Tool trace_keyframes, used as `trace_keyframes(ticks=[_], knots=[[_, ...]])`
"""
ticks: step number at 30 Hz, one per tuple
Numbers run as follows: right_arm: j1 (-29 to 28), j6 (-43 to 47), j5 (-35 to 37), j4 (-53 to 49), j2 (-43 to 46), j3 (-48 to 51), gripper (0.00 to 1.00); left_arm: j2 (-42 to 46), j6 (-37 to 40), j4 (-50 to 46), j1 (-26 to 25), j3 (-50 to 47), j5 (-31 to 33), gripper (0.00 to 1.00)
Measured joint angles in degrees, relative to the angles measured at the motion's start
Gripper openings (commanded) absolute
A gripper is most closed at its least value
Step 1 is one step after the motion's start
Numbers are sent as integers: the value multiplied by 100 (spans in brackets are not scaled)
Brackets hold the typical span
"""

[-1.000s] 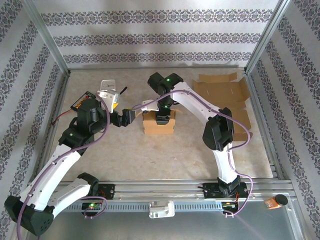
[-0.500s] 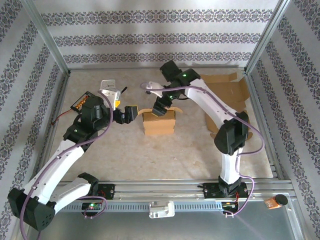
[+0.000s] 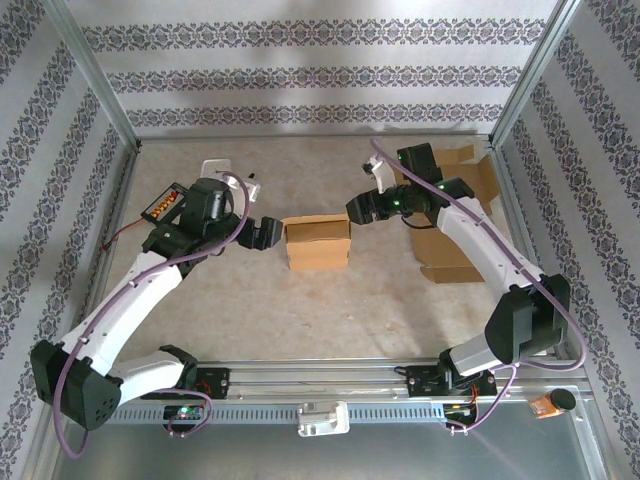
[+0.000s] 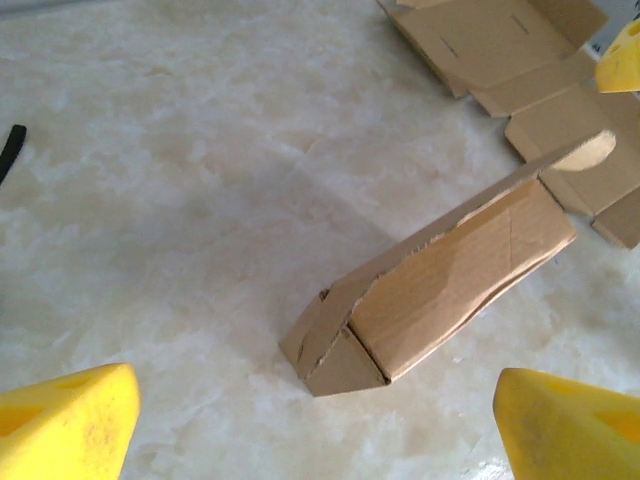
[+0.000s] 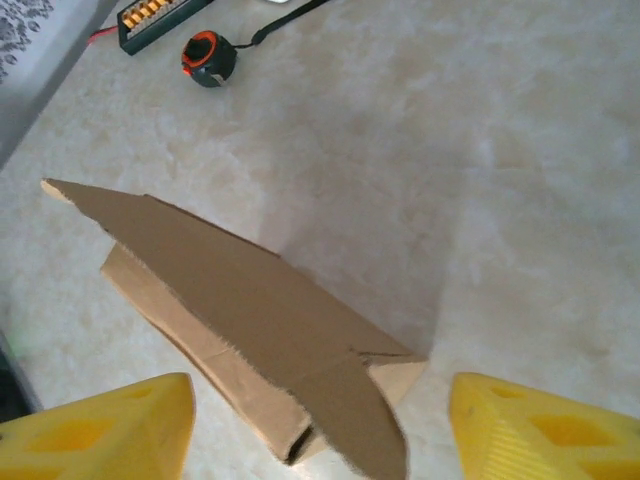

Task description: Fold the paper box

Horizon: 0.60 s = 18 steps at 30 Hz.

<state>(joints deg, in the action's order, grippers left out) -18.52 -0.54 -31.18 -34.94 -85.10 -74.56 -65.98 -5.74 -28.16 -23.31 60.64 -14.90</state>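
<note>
- Now, the paper box (image 3: 318,242) is seen in the middle of the top view, standing on the table (image 3: 300,320), with its long axis running from left to right in the frame.
- The left gripper (image 3: 264,233) is placed just beside the left end of the box. Its yellow fingers (image 4: 65,425) are spread wide and nothing is held between them.
- The right gripper (image 3: 358,208) is found to the upper right of the box, near it but apart. Its fingers (image 5: 540,430) are also spread, with nothing pinched.
- So the box lies between the two grippers, and the left one is judged to be nearer.
- In the right wrist view the lid flap (image 5: 230,280) stands up along the back edge of the box, and its rounded tongue (image 5: 365,420) hangs past the near end and is not tucked in. The closing is therefore judged as not finished.
- It is expected that the box must be steadied at one short end while the tongue is pushed in at the other.
- Flat cardboard (image 3: 445,255) is lying at the right of the top view, under the right arm, and it could be caught if that arm is lowered.
- A power strip (image 3: 160,205) and a small white part (image 3: 215,168) are lying at the upper left, well apart from the box, so the way is not blocked by them.
</note>
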Motion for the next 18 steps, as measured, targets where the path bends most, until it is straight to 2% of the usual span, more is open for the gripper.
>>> trace_keyframes(ticks=[9,13,18], knots=[[-9,-70,24,195,-83,227,42,-387,232,-146,0,120,-87,87],[-9,-61,26,223,-79,378,40,-455,234,-144,0,125,-138,86],[-11,-55,26,223,-79,505,33,-592,225,-142,-9,144,-197,81]])
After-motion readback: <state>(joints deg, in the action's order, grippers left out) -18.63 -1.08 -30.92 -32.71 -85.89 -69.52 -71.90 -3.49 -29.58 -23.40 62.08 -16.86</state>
